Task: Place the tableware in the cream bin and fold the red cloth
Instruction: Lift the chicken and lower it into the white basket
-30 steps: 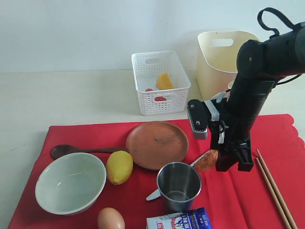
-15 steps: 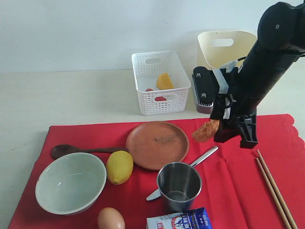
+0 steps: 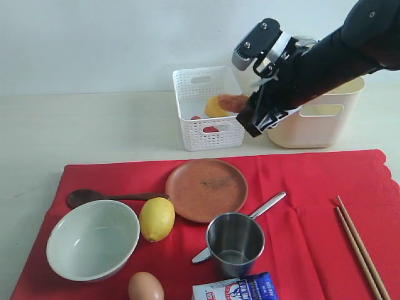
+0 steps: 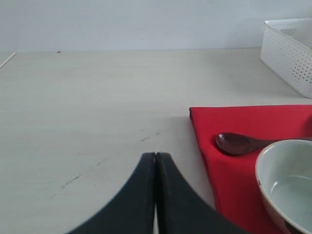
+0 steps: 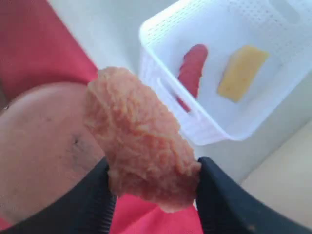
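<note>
My right gripper (image 3: 242,111) is shut on an orange fried food piece (image 5: 139,141) and holds it in the air at the near right corner of the white lattice basket (image 3: 209,134). Behind that arm stands the cream bin (image 3: 319,122). On the red cloth (image 3: 312,187) lie the terracotta plate (image 3: 206,189), pale bowl (image 3: 92,239), steel cup (image 3: 235,242), knife (image 3: 269,203), dark spoon (image 3: 87,197) and chopsticks (image 3: 359,247). My left gripper (image 4: 156,155) is shut and empty, held well up over the table, off to the left of the cloth.
The basket (image 5: 165,92) holds a yellow cheese wedge (image 5: 242,72) and a red sausage (image 5: 191,68). A lemon (image 3: 156,219), an egg (image 3: 145,287) and a milk carton (image 3: 240,289) also sit on the cloth near its front.
My right arm has lifted the fried piece off the cloth beside the cup and carried it up and back-left to the basket. The left gripper has not moved.
</note>
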`<state>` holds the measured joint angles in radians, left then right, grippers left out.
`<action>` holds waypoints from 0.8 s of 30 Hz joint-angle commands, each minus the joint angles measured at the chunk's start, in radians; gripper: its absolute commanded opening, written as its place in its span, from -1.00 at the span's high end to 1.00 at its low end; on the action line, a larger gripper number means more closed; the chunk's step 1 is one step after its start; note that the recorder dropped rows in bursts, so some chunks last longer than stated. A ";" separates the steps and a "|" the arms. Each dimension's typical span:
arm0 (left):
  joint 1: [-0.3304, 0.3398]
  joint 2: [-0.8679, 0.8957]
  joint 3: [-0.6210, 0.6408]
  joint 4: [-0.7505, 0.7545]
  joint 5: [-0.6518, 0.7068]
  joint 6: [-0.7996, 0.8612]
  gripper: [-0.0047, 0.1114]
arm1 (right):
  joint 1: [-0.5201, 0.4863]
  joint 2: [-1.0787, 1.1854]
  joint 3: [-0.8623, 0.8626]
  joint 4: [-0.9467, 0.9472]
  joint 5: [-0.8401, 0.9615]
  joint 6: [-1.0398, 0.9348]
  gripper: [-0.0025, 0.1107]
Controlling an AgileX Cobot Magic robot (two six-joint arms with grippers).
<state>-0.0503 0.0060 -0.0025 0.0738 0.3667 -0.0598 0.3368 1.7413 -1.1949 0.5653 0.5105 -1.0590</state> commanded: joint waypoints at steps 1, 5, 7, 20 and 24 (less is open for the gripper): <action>0.002 -0.006 0.002 0.001 -0.008 -0.001 0.92 | 0.000 0.067 -0.098 0.017 -0.006 0.118 0.96; 0.002 -0.006 0.002 0.001 -0.008 -0.001 0.92 | 0.000 0.158 -0.223 0.005 0.031 0.228 0.96; 0.002 -0.006 0.002 0.001 -0.008 -0.001 0.92 | 0.000 0.208 -0.287 0.005 0.035 0.236 0.96; 0.002 -0.006 0.002 0.001 -0.008 -0.001 0.92 | 0.000 0.527 -0.620 -0.029 0.050 0.329 0.96; 0.002 -0.006 0.002 0.001 -0.008 -0.001 0.92 | 0.000 0.578 -0.659 -0.033 0.070 0.329 0.96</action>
<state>-0.0503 0.0060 -0.0025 0.0738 0.3667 -0.0598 0.3368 2.2930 -1.8226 0.5427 0.5678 -0.7358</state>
